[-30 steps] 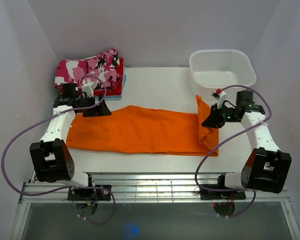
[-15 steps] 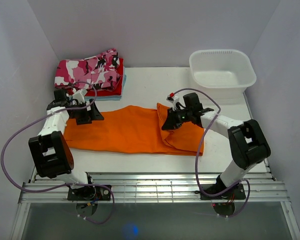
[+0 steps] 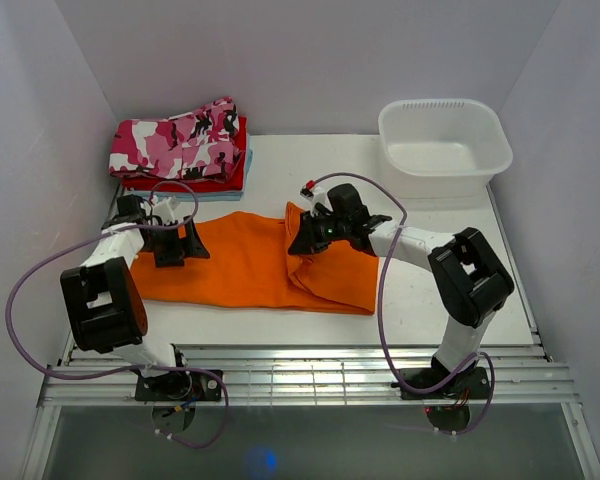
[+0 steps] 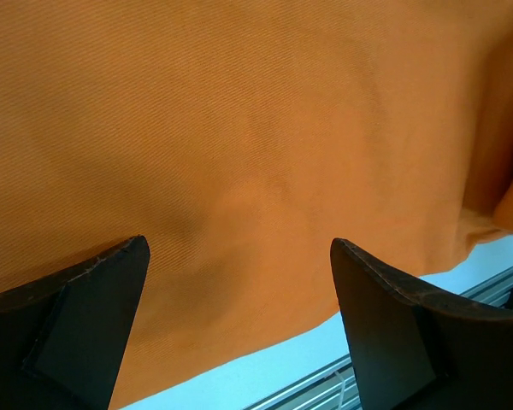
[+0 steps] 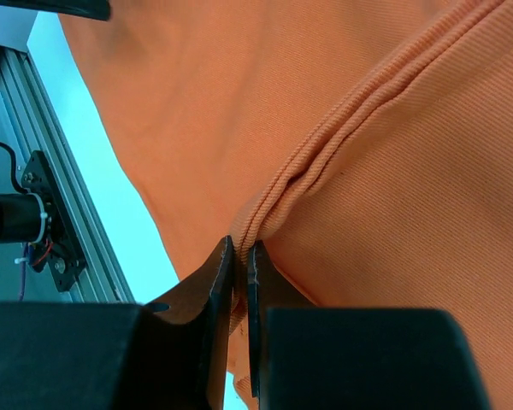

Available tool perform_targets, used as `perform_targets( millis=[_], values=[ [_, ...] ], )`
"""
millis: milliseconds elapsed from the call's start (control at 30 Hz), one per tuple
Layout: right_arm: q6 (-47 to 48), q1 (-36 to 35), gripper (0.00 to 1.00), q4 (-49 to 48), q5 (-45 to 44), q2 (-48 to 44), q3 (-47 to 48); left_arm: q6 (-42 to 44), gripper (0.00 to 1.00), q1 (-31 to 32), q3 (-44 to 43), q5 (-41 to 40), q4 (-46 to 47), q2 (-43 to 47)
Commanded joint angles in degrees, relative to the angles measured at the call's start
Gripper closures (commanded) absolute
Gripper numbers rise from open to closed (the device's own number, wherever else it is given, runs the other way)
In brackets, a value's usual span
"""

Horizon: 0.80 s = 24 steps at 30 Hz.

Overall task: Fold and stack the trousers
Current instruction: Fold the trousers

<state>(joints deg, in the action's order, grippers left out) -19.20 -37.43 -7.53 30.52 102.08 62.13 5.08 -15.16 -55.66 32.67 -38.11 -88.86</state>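
My right tool (image 5: pixel 239 254) is pinched tight on an edge of the orange trousers (image 3: pixel 230 265), which lie on the counter (image 3: pixel 320 170). My left tool (image 4: pixel 239 246) is wide, over them, holding nothing. I should carry the edge across low and line up the ends.

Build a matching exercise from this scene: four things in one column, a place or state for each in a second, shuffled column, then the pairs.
Things
1. left gripper
2. right gripper
3. white tub
4. camouflage garment

Places or states
A. at the far right of the table
B. shut on a folded edge of the trousers
C. open, over the orange cloth
D. far left, on top of the red garment

Pairs: 1-C, 2-B, 3-A, 4-D
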Motion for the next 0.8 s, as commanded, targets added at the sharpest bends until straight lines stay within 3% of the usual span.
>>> perform_targets(
  millis=[0,233,767],
  values=[
    [-2.86,-1.59,0.92,-2.85,-1.52,0.66,4.22,-0.16,0.02,0.04,1.6,-3.39,2.6,-2.01],
    [-3.65,-3.88,0.92,1.55,-2.49,2.94,9.41,-2.18,0.22,0.04,2.75,-7.53,4.89,-7.29],
    [-13.49,-10.03,0.92,0.94,-2.22,12.7,18.29,-3.24,0.21,0.13,2.92,-5.95,5.41,-7.74]
  ],
)
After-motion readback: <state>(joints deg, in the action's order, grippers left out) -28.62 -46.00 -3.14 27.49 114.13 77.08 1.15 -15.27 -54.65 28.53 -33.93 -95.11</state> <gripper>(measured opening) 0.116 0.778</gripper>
